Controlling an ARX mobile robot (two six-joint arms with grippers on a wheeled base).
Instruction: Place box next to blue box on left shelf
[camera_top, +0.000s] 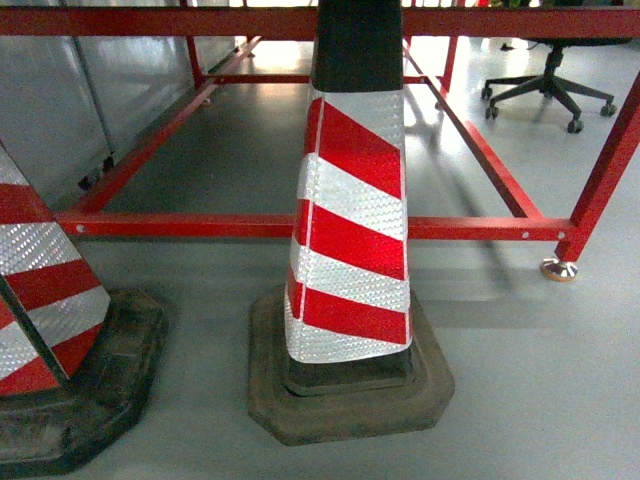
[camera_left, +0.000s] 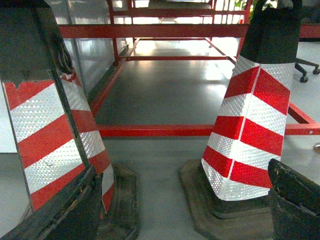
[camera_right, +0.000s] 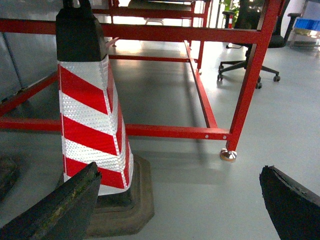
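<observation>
Two red-and-white striped traffic cones stand on the grey floor ahead of a red steel frame (camera_top: 300, 226), probably marking off the work area: one cone (camera_top: 350, 230) at centre, the other cone (camera_top: 45, 300) at 9 o'clock. Both claws hang low with nothing between their fingers, the left claw (camera_left: 175, 200) and right claw (camera_right: 175, 200) spread wide. Neither the box, the blue box nor the left shelf is in view, so the task looks unstarted. An office chair (camera_top: 550, 80) sits at 1 o'clock. No readable writing shows.
</observation>
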